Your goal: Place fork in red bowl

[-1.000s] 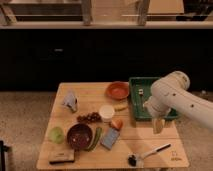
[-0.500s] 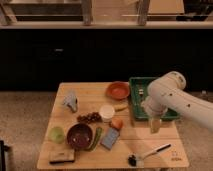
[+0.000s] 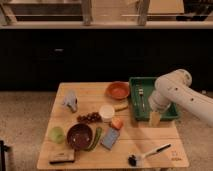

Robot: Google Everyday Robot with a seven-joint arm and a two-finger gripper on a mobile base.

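Since 0.5 s ago: gripper (image 3: 155, 118) has shifted slightly toward 12 o'clock, staying over the front edge of the tray (image 3: 134, 106); nothing on the table (image 3: 150, 142) has changed place.

Arm (image 3: 175, 89) enters from 3 o'clock; white, bent at a bulky joint above the tray's right half; last link hangs straight down, gripper pointing at the table by the tray's 6 o'clock rim.

Gripper opening: cannot tell.

Fork (image 3: 141, 97) lies flat in the tray's left half, apart from the gripper and at its 11 o'clock; long axis runs 12–6, wider end toward 12.

Red bowl (image 3: 118, 90) sits on the table just beside the tray's left wall, at 9–10 o'clock from the fork; fork is outside it.

Cup (image 3: 106, 112) at 7 o'clock from the red bowl; brush (image 3: 148, 153) near the table's front edge.
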